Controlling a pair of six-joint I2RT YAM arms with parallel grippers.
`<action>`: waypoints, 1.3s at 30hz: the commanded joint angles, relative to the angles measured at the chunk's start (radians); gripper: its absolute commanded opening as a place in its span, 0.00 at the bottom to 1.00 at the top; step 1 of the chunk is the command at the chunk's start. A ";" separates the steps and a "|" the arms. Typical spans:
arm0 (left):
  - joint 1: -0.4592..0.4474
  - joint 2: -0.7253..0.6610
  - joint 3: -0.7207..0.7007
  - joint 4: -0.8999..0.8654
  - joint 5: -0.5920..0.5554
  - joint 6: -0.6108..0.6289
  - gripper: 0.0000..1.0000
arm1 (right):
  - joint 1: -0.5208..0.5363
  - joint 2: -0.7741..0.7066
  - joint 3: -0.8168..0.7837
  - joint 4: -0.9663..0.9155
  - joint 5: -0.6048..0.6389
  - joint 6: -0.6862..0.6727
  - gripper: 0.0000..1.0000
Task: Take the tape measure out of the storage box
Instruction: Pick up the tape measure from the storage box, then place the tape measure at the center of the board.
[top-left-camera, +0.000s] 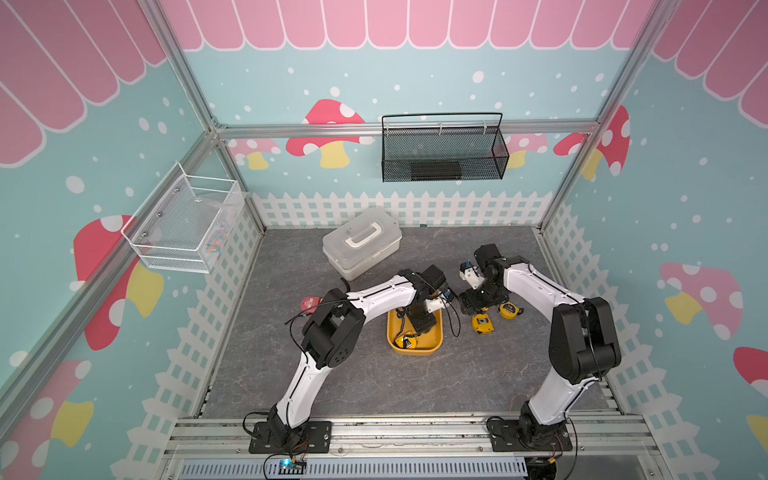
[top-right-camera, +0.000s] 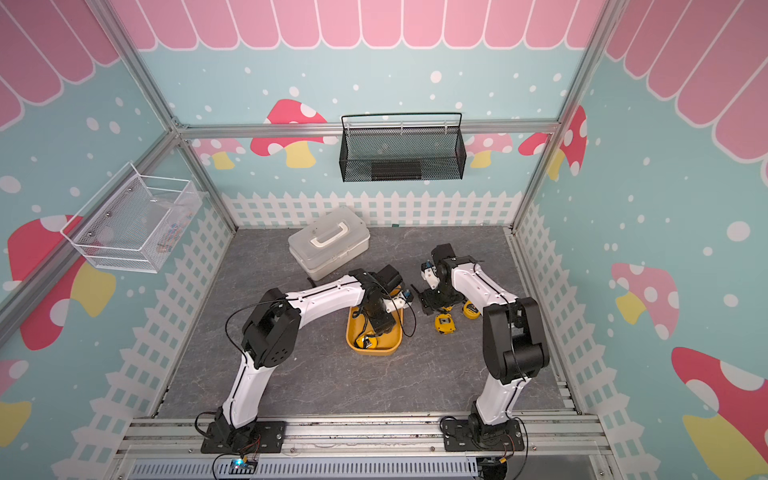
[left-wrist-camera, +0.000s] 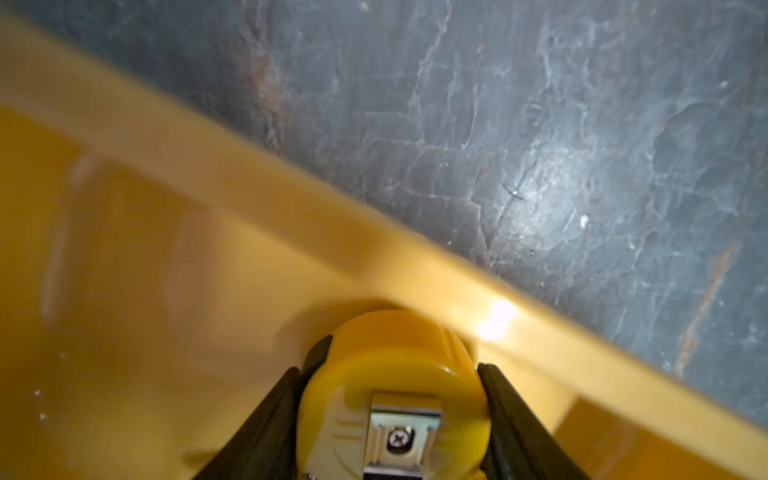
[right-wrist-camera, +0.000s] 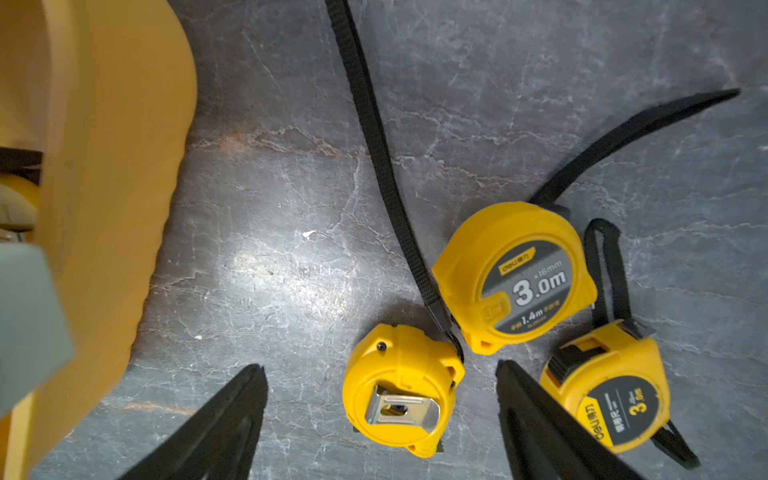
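Fingers of the left tool (left-wrist-camera: 388, 368) press both sides of the tape measure (left-wrist-camera: 395, 399), clamping it. It lies inside the box (top-left-camera: 415, 353), toward the right side in a top view, close to the wall. Right tool (right-wrist-camera: 379, 365) stands wide apart, holding nothing, above three loose tapes (right-wrist-camera: 515, 278) on the table (right-wrist-camera: 270, 187), right of the box.

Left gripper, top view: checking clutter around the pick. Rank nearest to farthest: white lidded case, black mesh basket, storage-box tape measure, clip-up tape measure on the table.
1. Tape measure in the storage box, between the left gripper's fingers.
2. Clip-up tape measure, on the table, right-arm side.
3. White lidded case, toward the back.
4. Black mesh basket, back wall.
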 joint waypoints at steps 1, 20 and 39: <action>0.025 -0.091 -0.020 0.055 0.019 -0.059 0.51 | -0.004 -0.020 -0.014 -0.023 0.009 0.005 0.87; 0.232 -0.375 -0.142 0.123 -0.058 -0.243 0.52 | -0.005 -0.015 -0.006 -0.025 -0.003 0.005 0.87; 0.428 -0.588 -0.535 0.140 -0.178 -0.483 0.53 | -0.004 0.008 0.002 -0.024 -0.019 0.001 0.87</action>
